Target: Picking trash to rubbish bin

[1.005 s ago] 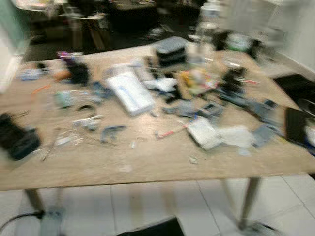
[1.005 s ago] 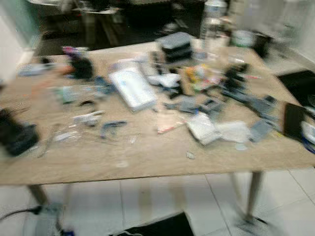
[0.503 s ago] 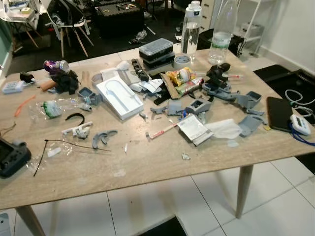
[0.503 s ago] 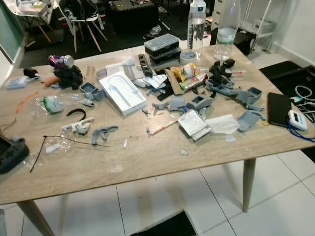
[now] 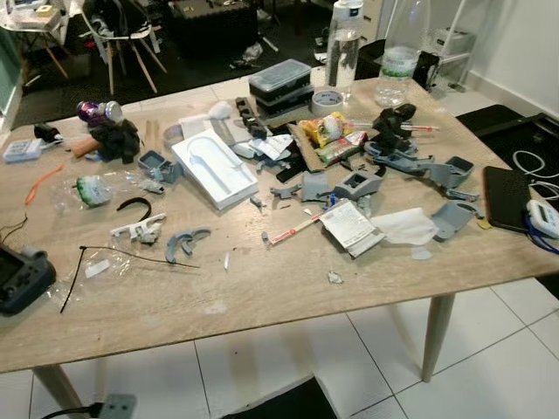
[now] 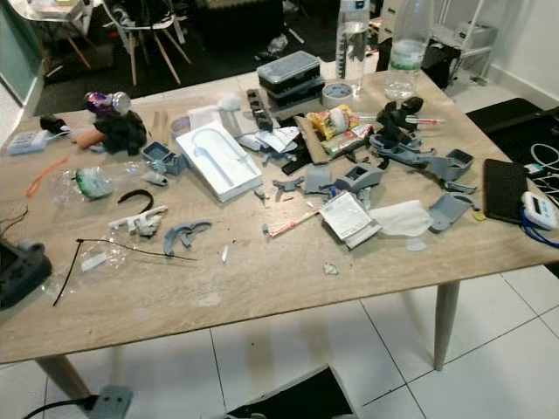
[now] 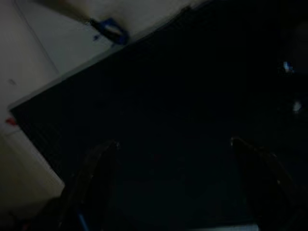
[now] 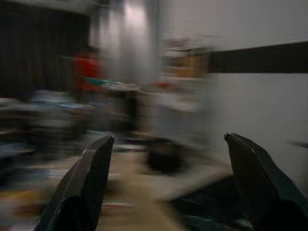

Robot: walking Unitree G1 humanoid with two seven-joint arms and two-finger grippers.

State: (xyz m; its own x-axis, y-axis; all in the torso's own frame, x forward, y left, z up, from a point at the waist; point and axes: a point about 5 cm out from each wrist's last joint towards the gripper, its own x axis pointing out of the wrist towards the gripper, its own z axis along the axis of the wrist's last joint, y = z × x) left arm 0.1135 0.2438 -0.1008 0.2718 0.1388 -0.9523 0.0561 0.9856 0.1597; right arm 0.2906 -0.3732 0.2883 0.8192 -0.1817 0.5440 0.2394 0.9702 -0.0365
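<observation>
A wooden table (image 5: 262, 292) stands before me, littered with trash. On it lie a crumpled white tissue (image 5: 406, 225), a flat printed packet (image 5: 349, 227), colourful snack wrappers (image 5: 325, 131), a crushed clear plastic bottle (image 5: 92, 189), a white moulded tray (image 5: 212, 168) and a small paper scrap (image 5: 334, 278). My left gripper (image 7: 173, 144) is open over a dark surface with nothing between its fingers. My right gripper (image 8: 169, 139) is open too, in a blurred view of a room.
Two water bottles (image 5: 342, 39) and stacked black boxes (image 5: 279, 83) stand at the table's far side. Grey plastic parts (image 5: 437, 170) lie on the right. A black controller (image 5: 17, 278) sits at the left edge, a black tablet (image 5: 507, 199) at the right. White tiled floor (image 5: 262, 358) lies below; a dark object (image 5: 279, 406) shows at the bottom edge.
The head camera has steadied from heavy blur to a sharp picture and shifted slightly. Nothing on the table has moved.
</observation>
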